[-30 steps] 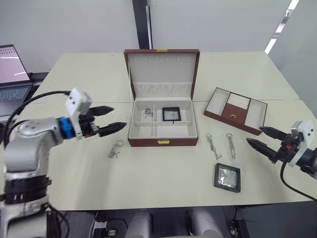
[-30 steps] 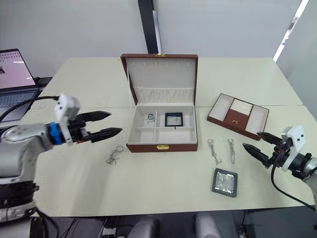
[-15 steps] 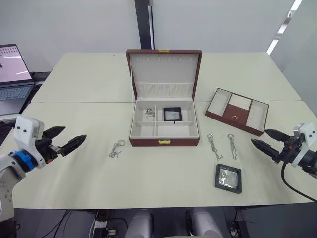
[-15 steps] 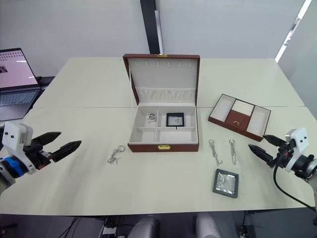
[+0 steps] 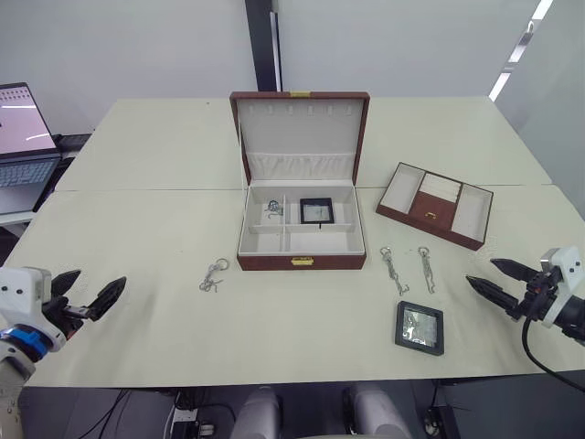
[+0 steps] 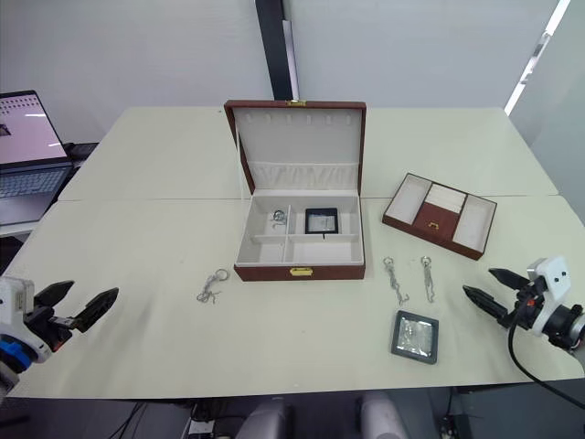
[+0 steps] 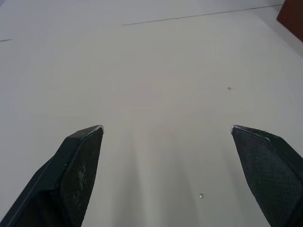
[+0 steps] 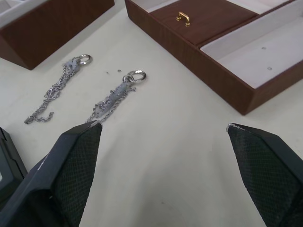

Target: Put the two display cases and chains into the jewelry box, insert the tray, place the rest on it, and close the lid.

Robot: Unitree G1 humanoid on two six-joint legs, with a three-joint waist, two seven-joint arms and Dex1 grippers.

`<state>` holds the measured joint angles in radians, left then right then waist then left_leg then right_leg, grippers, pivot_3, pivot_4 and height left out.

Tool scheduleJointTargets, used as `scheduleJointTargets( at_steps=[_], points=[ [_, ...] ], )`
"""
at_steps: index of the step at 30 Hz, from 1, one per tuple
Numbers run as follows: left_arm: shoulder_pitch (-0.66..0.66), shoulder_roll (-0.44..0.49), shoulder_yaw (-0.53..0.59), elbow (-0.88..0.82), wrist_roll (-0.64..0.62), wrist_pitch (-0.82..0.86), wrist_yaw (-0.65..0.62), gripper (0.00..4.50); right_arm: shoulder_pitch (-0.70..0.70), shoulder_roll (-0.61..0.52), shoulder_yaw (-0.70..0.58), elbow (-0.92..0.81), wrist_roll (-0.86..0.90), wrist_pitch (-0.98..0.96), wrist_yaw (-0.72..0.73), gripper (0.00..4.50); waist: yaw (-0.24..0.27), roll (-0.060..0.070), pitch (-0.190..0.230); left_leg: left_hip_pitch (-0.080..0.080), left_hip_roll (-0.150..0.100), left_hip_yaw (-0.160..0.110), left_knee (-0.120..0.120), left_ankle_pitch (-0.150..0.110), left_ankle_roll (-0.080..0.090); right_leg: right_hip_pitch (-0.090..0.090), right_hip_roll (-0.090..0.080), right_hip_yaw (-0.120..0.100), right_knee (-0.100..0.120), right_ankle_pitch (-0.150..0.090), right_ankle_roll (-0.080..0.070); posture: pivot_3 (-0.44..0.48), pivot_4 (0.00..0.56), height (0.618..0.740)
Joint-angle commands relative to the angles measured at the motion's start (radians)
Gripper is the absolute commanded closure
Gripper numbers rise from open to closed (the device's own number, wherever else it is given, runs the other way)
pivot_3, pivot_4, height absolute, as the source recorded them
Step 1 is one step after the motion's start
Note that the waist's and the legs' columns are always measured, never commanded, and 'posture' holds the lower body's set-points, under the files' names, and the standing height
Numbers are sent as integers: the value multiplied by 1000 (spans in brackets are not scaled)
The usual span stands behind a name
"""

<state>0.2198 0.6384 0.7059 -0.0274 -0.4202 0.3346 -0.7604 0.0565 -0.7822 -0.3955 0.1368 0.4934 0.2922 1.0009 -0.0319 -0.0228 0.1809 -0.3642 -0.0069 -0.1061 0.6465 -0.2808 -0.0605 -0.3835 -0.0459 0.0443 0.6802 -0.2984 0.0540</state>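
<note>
The jewelry box stands open mid-table, its lid upright. Inside lie one display case and one chain. The other display case lies on the table to the front right. Two chains lie right of the box, and a third lies to its left. The tray sits at the right. My left gripper is open and empty near the front left edge. My right gripper is open, right of the two chains.
A laptop sits off the table's left side. A black post rises behind the table. A seam crosses the tabletop level with the box. The box's corner shows far ahead in the left wrist view.
My left arm has drawn back from beside the box to the table's front left edge, still open. My right gripper has slipped slightly back and lower. The things on the table have not moved.
</note>
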Motion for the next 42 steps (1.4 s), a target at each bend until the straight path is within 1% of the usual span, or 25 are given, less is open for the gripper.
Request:
scheduleJointTargets(
  at_steps=[1, 10, 18, 24, 27, 32, 37, 42],
  points=[
    [10, 0, 20, -6, -6, -38, 23, 21, -18, 3, -23, 1, 4, -25, -5, 0, 0, 0, 0, 0, 0, 0, 0, 0, 0, 0, 0, 0, 0, 0, 0, 0, 150, 740],
    [9, 4, -12, -24, -28, -5, 36, 21, -38, -2, -22, 35, -3, -35, -3, 0, 0, 0, 0, 0, 0, 0, 0, 0, 0, 0, 0, 0, 0, 0, 0, 0, 150, 740],
    [-30, -3, -52, -52, -34, 7, 70, 21, -39, -5, -8, -19, 9, -21, 10, 0, 0, 0, 0, 0, 0, 0, 0, 0, 0, 0, 0, 0, 0, 0, 0, 0, 150, 740],
    [-44, -45, -68, -104, -61, 21, 123, 21, -50, -4, 19, -133, 46, 27, 36, 0, -1, 0, 0, 0, 0, 0, 0, 0, 0, 0, 0, 0, 0, 0, 0, 0, 150, 740],
    [-43, -83, -88, -149, -70, 24, 156, 21, -49, -8, 55, -262, 88, 81, 53, 0, 0, 0, 0, 0, 0, -1, 0, 0, 0, 0, 0, 0, 0, 0, 0, 0, 150, 740],
    [-60, -148, -134, -176, -63, 17, 212, 21, -76, -27, 101, -401, 126, 131, 79, 0, 1, 0, 0, 0, 0, -1, 0, 0, 0, 0, 0, 0, 0, 0, 0, 0, 150, 740],
    [-65, -189, -201, -215, -59, 11, 230, 21, -134, -32, 176, -475, 135, 145, 104, 0, 1, 0, 0, 0, 0, -1, 0, 0, 0, 0, 0, -1, 0, 0, 0, 0, 150, 740],
    [-43, -241, -286, -295, -66, 37, 255, 21, -187, -33, 227, -517, 131, 153, 100, 0, 2, 0, 0, -1, 0, -1, 0, 0, 0, 0, 0, -1, -1, 0, 0, 0, 150, 740]
  ],
)
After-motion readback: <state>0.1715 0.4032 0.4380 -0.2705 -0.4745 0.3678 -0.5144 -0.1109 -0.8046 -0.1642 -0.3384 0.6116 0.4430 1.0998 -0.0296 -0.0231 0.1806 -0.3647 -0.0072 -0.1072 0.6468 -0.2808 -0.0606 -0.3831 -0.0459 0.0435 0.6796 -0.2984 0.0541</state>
